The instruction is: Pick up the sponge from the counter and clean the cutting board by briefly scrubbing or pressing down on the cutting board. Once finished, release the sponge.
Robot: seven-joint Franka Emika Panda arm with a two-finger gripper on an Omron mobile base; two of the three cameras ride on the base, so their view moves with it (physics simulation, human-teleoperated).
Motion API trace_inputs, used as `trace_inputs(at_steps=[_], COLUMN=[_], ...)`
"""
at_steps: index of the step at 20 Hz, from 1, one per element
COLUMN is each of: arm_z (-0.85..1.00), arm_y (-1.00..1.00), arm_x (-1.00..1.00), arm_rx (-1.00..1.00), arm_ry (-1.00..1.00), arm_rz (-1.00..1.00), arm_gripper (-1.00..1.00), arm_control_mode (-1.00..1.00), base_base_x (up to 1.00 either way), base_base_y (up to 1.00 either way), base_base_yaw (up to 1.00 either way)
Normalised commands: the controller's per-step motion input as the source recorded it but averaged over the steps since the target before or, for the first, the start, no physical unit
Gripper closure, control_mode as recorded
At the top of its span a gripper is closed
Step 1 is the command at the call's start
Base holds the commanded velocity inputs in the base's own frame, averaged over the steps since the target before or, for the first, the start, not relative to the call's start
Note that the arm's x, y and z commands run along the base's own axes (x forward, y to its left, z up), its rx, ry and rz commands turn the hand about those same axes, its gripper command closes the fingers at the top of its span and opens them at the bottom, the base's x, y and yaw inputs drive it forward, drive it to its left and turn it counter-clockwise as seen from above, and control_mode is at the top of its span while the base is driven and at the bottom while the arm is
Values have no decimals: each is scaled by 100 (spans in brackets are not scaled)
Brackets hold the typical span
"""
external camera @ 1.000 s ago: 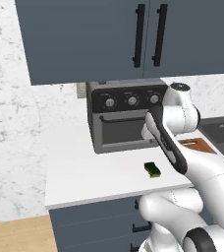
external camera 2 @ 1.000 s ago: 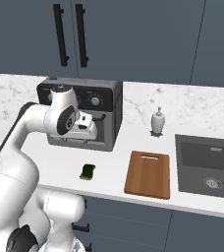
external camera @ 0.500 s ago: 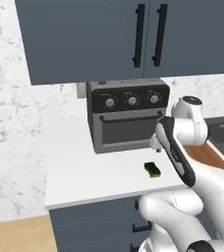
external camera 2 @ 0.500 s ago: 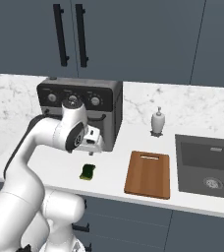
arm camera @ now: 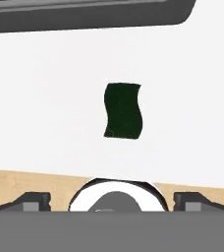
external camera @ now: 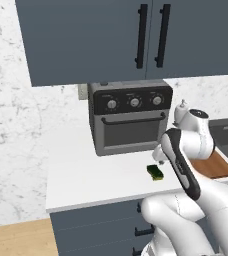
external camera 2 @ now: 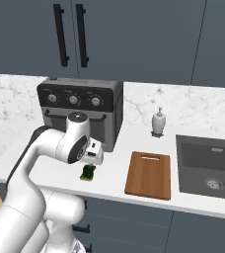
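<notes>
Currently: sponge [arm camera: 123,110] flat on surface [arm camera: 45,98], gripper [arm camera: 111,201] wide open above it; best lowered straight, jaws straddling its narrow sides, closing only once low.

We see a sponge [external camera: 156,172] with a yellow-green body and dark green-black top on the plain white counter [external camera: 86,175], a reddish-brown wooden cutting board [external camera 2: 149,174], a dark grey toaster oven [external camera: 129,116], blue-grey cabinets [external camera 2: 134,39] and a white grey-veined marble wall [external camera: 11,125]
</notes>
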Motion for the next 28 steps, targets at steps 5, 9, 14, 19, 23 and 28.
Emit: trace_inputs(at_steps=[5,9,14,19,23,28], arm_z=[-17,-39,-44,-36,-11,0], arm_y=[0,0,0,0,0,0], arm_x=[0,0,0,8,30,43], arm_rx=[-1,0,0,0,0,1], arm_ry=[15,1,0,0,0,0], arm_rz=[0,-1,-1,-2,-3,-4], arm_gripper=[-100,-100,-100,-100,-100,-100], arm_control_mode=[-100,-100,-100,-100,-100,-100], base_base_x=[0,0,0,0,0,0], base_base_y=[0,0,0,0,0,0], base_base_yaw=[0,0,0,0,0,0])
